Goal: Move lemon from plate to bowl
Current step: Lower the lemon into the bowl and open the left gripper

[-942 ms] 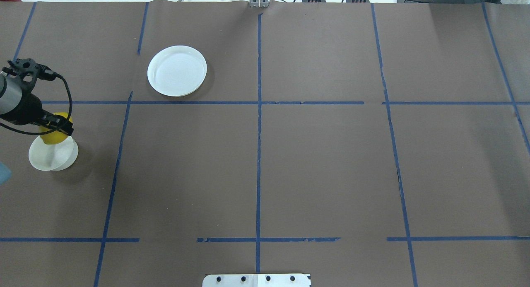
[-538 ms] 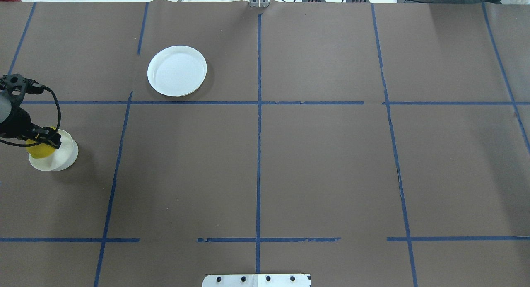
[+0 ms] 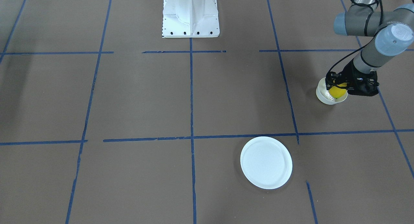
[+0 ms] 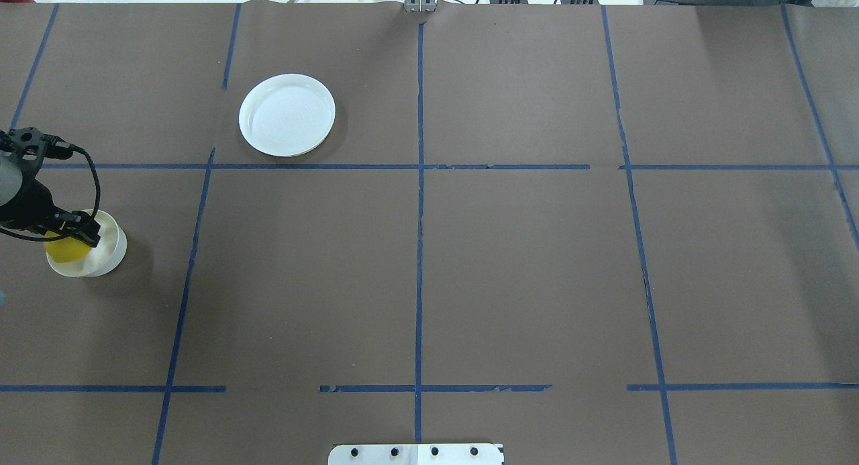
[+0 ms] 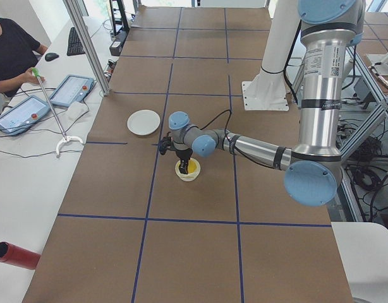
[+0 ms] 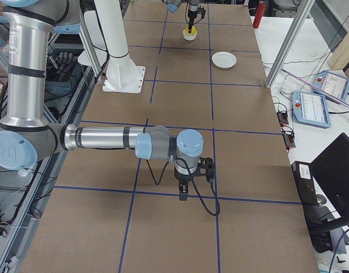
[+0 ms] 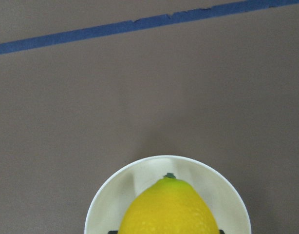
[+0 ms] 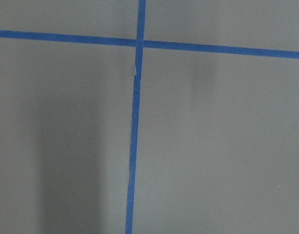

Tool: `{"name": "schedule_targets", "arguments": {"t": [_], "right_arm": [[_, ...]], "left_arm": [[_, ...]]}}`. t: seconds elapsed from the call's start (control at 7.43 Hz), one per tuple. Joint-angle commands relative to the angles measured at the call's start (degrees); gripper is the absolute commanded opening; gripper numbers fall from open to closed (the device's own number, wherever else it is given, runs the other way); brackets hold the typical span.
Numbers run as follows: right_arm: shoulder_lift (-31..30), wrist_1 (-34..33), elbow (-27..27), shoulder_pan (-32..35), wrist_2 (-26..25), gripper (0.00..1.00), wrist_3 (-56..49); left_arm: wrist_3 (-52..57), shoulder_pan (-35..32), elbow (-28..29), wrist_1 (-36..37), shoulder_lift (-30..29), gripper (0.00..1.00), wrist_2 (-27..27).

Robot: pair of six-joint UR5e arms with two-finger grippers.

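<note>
The yellow lemon (image 4: 66, 249) is held by my left gripper (image 4: 70, 237) low inside the small white bowl (image 4: 107, 257) at the table's left edge. The front-facing view shows the lemon (image 3: 337, 92) between the black fingers over the bowl (image 3: 323, 95). In the left wrist view the lemon (image 7: 168, 209) with its green tip covers only part of the bowl (image 7: 227, 200). The flat white plate (image 4: 287, 115) lies empty farther back. My right gripper (image 6: 183, 196) points down above bare table in the exterior right view only; I cannot tell whether it is open or shut.
Blue tape lines cross the brown table cover. The robot's white base (image 3: 190, 14) stands at the near middle edge. A person (image 5: 11, 53) sits at a side table with tablets, beyond the table's far side.
My left gripper has moved towards the table's left edge and down with the lemon, from above the bowl's rim into the bowl. The plate has not moved.
</note>
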Motion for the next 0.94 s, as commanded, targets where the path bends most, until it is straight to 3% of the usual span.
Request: {"name": "schedule_targets", "arguments": {"t": [0.0, 0.13, 0.4, 0.81], "right_arm": [[0.00, 0.00, 0.00, 0.00, 0.00, 1.00, 0.00], [0.00, 0.00, 0.00, 0.00, 0.00, 1.00, 0.00], [0.00, 0.00, 0.00, 0.00, 0.00, 1.00, 0.00], [0.00, 0.00, 0.00, 0.00, 0.00, 1.00, 0.00]], "left_arm": [[0.21, 0.05, 0.20, -0.15, -0.35, 0.36, 0.00], [0.56, 0.05, 0.28, -0.15, -0.35, 0.48, 0.00], [0.57, 0.05, 0.37, -1.80, -0.44, 0.99, 0.00], [1.96, -0.99, -3.20, -1.03, 0.52, 0.99, -0.09]]}}
